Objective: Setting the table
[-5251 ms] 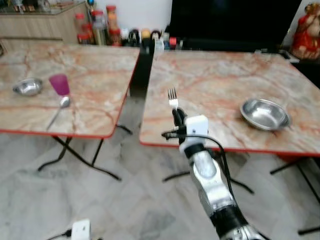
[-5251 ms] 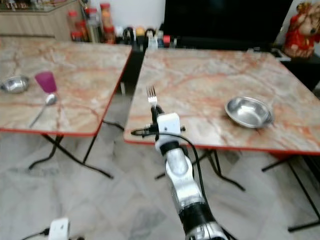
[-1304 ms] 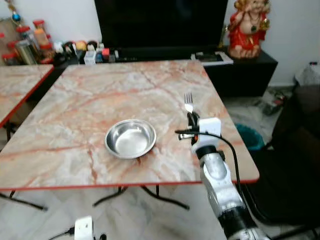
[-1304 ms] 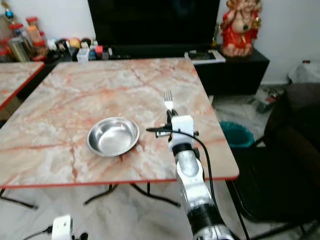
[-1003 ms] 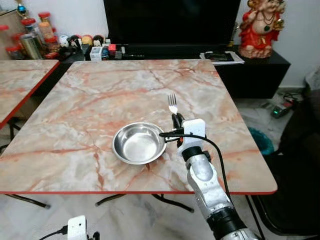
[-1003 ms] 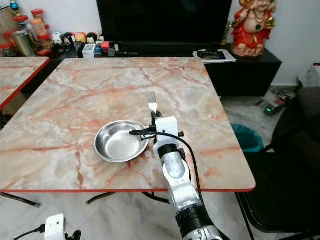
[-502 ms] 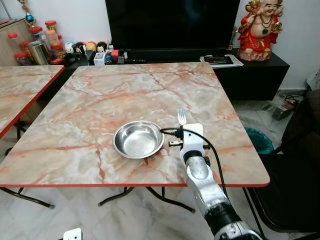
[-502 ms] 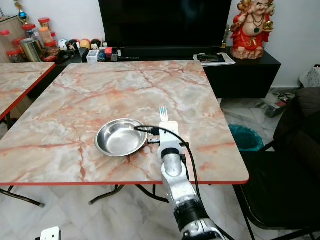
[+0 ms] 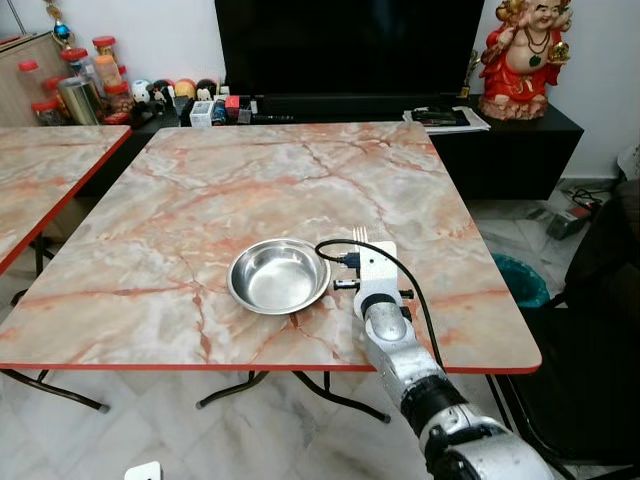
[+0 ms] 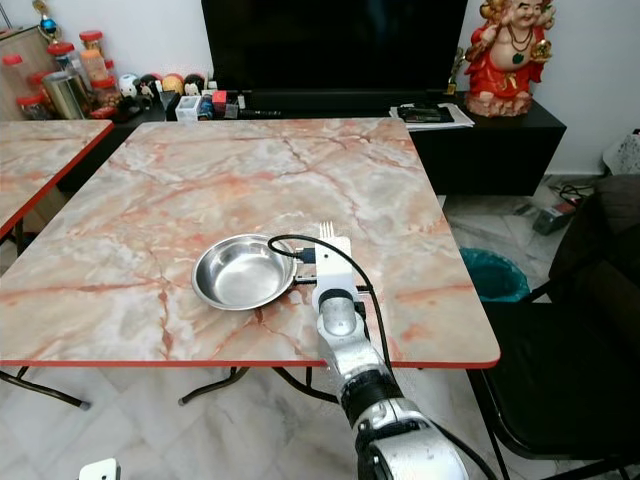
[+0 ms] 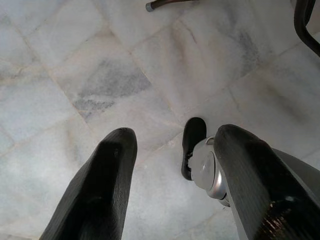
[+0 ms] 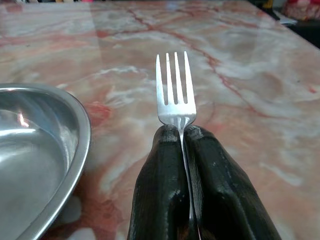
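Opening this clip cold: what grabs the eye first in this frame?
The right gripper stands out first: it reaches over the near edge of the marble table with its fingers shut on a fork, tines pointing away from the robot. Just to the fork's left sits a steel bowl, alone on the tabletop. The left gripper hangs open above the tiled floor.
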You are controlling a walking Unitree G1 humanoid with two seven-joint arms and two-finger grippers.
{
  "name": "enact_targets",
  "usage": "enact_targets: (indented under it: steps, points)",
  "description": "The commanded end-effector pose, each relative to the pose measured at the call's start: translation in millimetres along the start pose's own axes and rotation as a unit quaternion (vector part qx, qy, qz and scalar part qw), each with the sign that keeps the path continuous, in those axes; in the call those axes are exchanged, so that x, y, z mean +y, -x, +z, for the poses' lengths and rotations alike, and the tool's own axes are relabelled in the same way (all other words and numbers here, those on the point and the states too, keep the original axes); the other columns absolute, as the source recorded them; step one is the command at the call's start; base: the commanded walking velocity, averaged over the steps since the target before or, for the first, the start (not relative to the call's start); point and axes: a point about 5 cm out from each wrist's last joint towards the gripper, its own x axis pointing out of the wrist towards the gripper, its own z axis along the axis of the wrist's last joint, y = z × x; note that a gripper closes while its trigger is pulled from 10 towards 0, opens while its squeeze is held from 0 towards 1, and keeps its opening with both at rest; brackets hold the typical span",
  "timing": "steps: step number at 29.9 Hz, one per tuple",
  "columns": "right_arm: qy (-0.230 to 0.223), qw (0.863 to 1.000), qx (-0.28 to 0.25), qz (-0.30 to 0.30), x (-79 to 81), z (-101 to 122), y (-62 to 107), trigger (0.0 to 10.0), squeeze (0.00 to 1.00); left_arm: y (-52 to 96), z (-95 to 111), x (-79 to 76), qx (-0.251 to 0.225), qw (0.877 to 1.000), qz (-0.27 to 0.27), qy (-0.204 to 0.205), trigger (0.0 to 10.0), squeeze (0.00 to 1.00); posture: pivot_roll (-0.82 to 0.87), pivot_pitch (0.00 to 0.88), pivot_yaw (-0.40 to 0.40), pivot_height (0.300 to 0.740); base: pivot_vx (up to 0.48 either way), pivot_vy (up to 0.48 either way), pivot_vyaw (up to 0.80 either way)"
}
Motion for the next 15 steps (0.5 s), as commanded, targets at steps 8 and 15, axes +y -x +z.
enact_targets:
  steps: [8,15]
  points:
    - [-0.013,1.0,0.014,0.003,0.9,4.6,-4.8,10.0,0.0,1.4,-1.8,5.3,-0.002,1.0,0.009,0.011,10.0,0.0,0.1,0.0,0.008,0.74,0.0,0.0,0.0]
    - [-0.039,0.999,0.032,-0.007,-4.2,-0.8,-5.4,10.0,0.0,1.9,-2.4,7.0,-0.001,1.0,0.01,0.011,10.0,0.0,0.11,0.0,0.012,0.74,0.0,0.0,0.0]
